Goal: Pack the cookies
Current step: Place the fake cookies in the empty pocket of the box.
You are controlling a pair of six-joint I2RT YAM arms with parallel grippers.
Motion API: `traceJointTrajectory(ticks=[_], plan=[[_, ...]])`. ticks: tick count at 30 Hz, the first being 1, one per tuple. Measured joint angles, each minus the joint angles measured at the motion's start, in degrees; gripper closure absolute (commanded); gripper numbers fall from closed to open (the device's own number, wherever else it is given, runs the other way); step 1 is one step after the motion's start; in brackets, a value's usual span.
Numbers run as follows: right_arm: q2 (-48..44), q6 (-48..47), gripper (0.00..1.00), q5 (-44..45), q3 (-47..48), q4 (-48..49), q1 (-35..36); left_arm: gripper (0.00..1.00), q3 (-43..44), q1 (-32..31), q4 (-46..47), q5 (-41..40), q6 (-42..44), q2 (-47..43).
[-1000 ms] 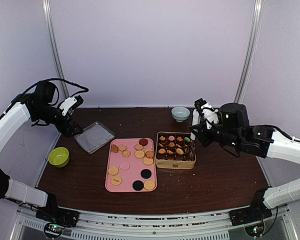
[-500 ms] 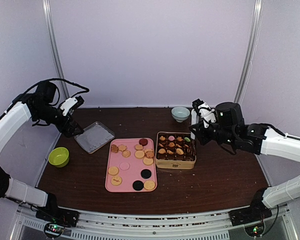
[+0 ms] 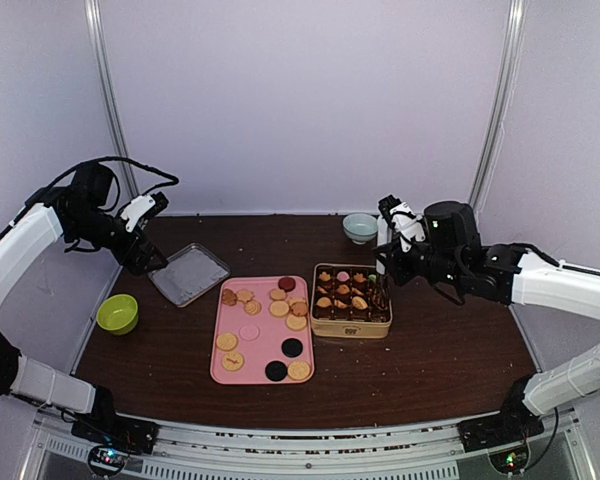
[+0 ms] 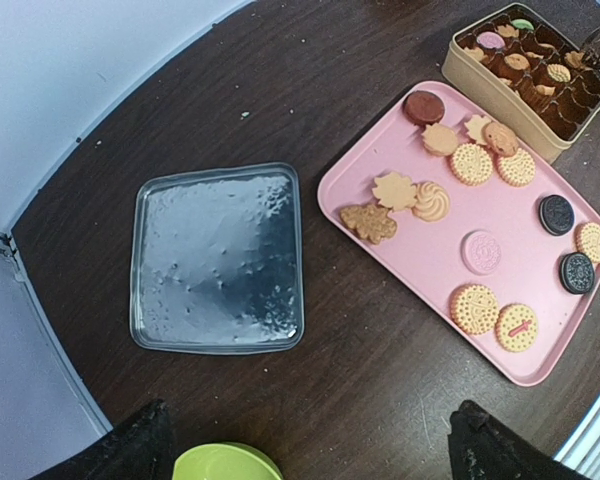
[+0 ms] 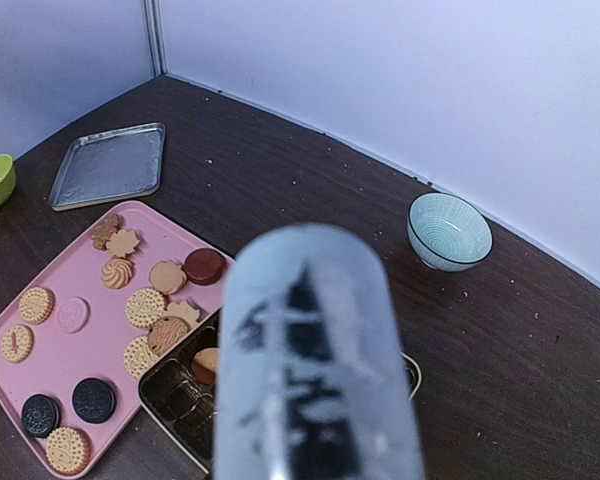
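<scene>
Mostly tan cookies (image 3: pixel 280 309) lie flat on the pink tray (image 3: pixel 260 350), others sit in the gold tin (image 3: pixel 350 328).

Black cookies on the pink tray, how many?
2. One black cookie lies by the right edge of the pink tray; the second black cookie sits at its near end, beside a tan cookie. None looks hidden.

The table (image 4: pixel 360 400) is dark brown wood, matt, with pale crumbs lying on it. At the left of the left wrist view, the square tray (image 4: pixel 218 260) is bare metal, shiny, and its floor is a little wrinkled. The pink tray (image 4: pixel 420 250) looks like smooth plastic with a soft sheen. The tin (image 4: pixel 500 105) has a gold metal wall. The cookies (image 4: pixel 472 163) are dry and matt, many with a rough, patterned face; the black ones (image 4: pixel 556 214) are embossed. The green bowl (image 4: pixel 225 463) is glossy. The pale blue bowl (image 5: pixel 450 232) is glazed, with fine lines. The pale cylinder (image 5: pixel 315 360), large in the right wrist view, is too blurred to judge.
</scene>
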Motion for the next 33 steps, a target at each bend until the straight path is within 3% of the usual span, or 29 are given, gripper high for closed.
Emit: traceJointTrajectory(ticks=[7, 10, 14, 22, 33], plan=[[0.22, -0.28, 0.92, -0.13, 0.00, 0.42, -0.13, 0.02, 0.00, 0.00, -0.02, 0.00, 0.00, 0.00], [0.22, -0.70, 0.80, -0.13, 0.00, 0.42, -0.15, 0.02, 0.00, 0.00, -0.02, 0.00, 0.00, 0.00], [0.24, -1.75, 0.71, -0.11, 0.39, -0.17, -0.37, 0.02, 0.00, 0.00, -0.02, 0.02, 0.00, 0.00], [0.20, -2.84, 0.66, 0.07, 1.09, -0.63, -0.81, 0.02, 0.00, 0.00, -0.04, 0.39, 0.00, 0.00], [0.11, -2.25, 0.68, -2.36, 4.46, -1.29, -0.33, 0.02, 0.04, 0.00, -0.31, 0.68, 0.00, 0.00]])
